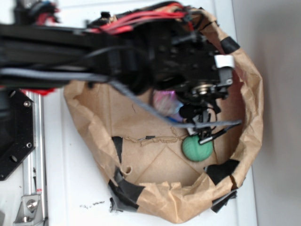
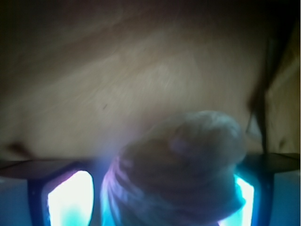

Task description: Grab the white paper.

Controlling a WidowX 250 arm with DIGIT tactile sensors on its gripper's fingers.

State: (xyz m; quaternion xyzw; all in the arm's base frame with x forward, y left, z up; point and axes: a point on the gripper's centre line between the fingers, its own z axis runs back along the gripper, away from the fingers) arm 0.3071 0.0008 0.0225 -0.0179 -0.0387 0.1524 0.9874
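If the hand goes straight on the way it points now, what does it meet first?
Most likely the white paper: in the wrist view the wad sits right between the fingers, hard against the camera. Behind it lies only brown paper. Depth is blurred, so contact may already exist.

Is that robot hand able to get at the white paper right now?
Probably yes. In the wrist view the white paper sits right between the hand's glowing fingers, with nothing between them; whether they press it is unclear.

A white tabletop [image 1: 70, 188] lies under a crumpled brown kraft paper wall [image 1: 249, 103] patched with black tape [image 1: 124, 190]; a plain grey surface [image 1: 277, 113] runs along the right.
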